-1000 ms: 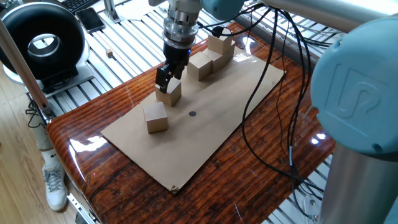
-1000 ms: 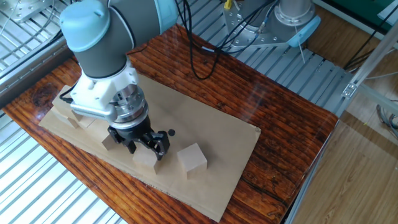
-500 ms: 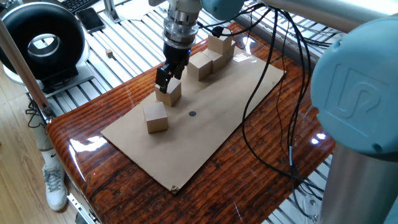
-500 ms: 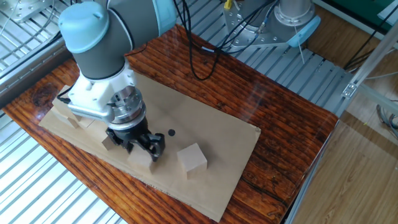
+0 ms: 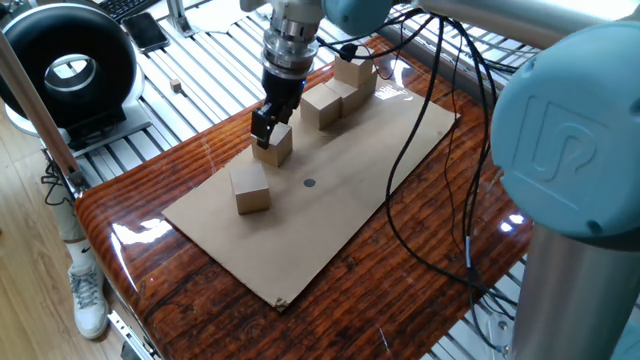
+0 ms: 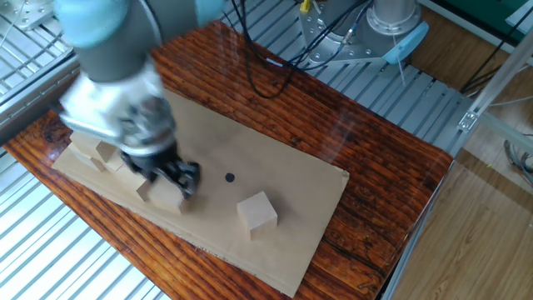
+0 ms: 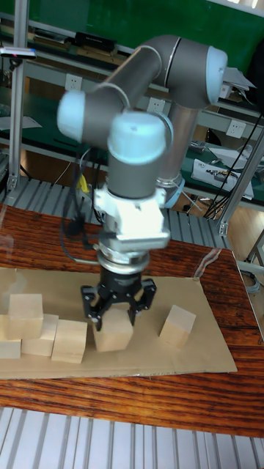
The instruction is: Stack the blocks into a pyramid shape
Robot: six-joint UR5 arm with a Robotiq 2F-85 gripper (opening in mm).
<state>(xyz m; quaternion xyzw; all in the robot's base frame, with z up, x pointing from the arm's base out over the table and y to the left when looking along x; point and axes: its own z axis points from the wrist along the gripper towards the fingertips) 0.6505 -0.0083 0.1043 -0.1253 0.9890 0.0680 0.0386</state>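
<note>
Tan wood sits between my jaws: in one fixed view my gripper (image 5: 270, 132) is closed on a block (image 5: 273, 146) just above the cardboard (image 5: 340, 210), with a lone block (image 5: 250, 187) nearer and a cluster (image 5: 338, 85) farther along the sheet. In the other fixed view, blurred, my gripper (image 6: 171, 179) clamps that block (image 6: 166, 197), the lone block (image 6: 256, 211) to its right. In the tall view my gripper (image 7: 117, 302) pinches the block (image 7: 114, 330) between cluster (image 7: 38, 326) left and lone block (image 7: 177, 326) right.
</note>
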